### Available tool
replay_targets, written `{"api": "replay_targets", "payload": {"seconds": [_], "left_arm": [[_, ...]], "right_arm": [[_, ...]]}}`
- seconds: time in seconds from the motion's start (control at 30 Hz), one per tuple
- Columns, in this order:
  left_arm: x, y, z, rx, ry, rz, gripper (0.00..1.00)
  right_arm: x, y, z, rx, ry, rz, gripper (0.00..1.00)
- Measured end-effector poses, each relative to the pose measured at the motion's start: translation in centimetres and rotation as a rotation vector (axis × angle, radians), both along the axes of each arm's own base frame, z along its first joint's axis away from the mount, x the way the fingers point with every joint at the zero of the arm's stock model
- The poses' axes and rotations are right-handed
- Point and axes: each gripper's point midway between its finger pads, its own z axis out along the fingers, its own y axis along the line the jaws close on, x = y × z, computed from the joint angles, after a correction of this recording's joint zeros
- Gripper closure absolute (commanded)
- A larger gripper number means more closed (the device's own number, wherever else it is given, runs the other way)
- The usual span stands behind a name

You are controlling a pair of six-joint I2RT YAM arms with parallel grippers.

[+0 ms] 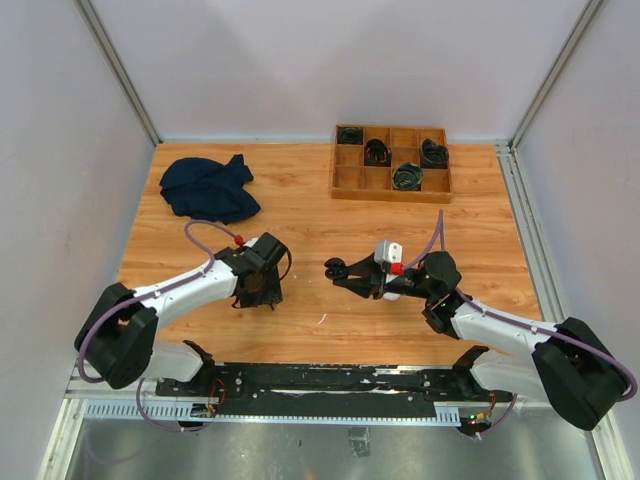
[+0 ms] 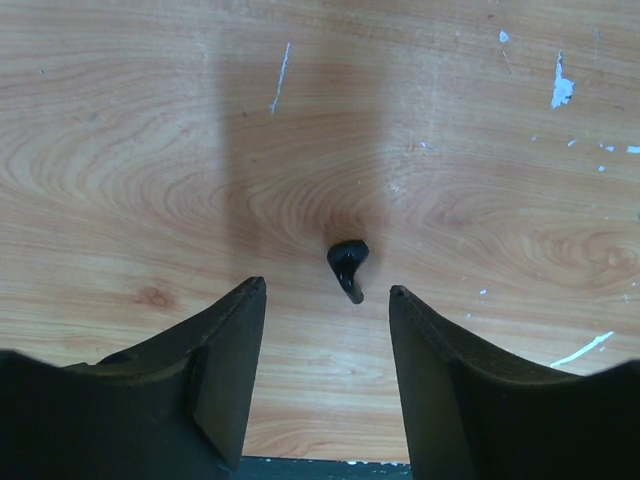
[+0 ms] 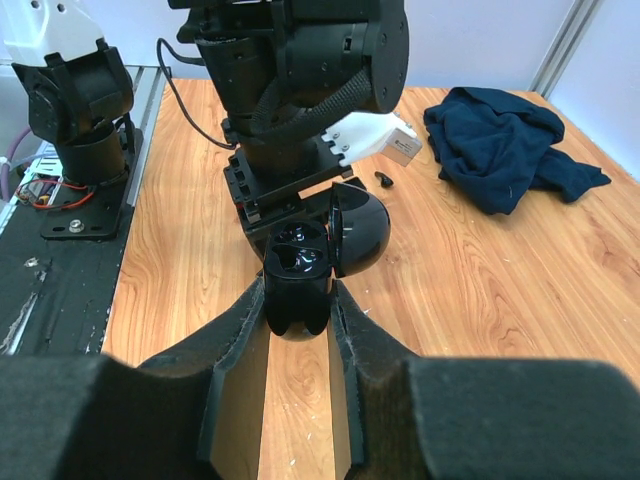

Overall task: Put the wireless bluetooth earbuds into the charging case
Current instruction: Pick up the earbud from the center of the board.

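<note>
A small black earbud (image 2: 348, 268) lies on the wooden table, just beyond and between my left gripper's fingertips. My left gripper (image 2: 327, 292) is open and empty, pointing down at the table (image 1: 262, 285). My right gripper (image 3: 298, 290) is shut on the black charging case (image 3: 298, 275). The case's lid (image 3: 360, 232) is hinged open to the right and its two sockets look empty. In the top view the case (image 1: 337, 269) is held above the table's middle, facing the left gripper. A small black piece (image 3: 384, 180), probably the same earbud, lies beside the left arm.
A wooden compartment tray (image 1: 391, 196) at the back right holds coiled black cables. A dark blue cloth (image 1: 208, 187) lies crumpled at the back left and also shows in the right wrist view (image 3: 505, 145). White walls enclose the table.
</note>
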Motion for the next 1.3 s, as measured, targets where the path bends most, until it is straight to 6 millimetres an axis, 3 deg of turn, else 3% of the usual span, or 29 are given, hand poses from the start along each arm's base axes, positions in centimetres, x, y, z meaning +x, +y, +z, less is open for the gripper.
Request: {"api": "replay_targets", "payload": {"seconds": [0.5,1.07,1.3], "left_arm": [[1.3,-0.4,-1.1,0.085,0.016,-0.011,0.64],[1.4,-0.5,-1.6,0.09,0.018,-0.013,0.71],[1.4,-0.6,-1.5,0.088,0.007,-0.02,0.79]], "right_arm": [[-0.1,0.3,-0.5,-0.021,-0.022,-0.005,0.92],[-0.1,0.2,-0.9,-0.035,-0.023,-0.01,0.92],[0.0,0.2,-1.0,-0.043,-0.029,-0.012,0.93]]}}
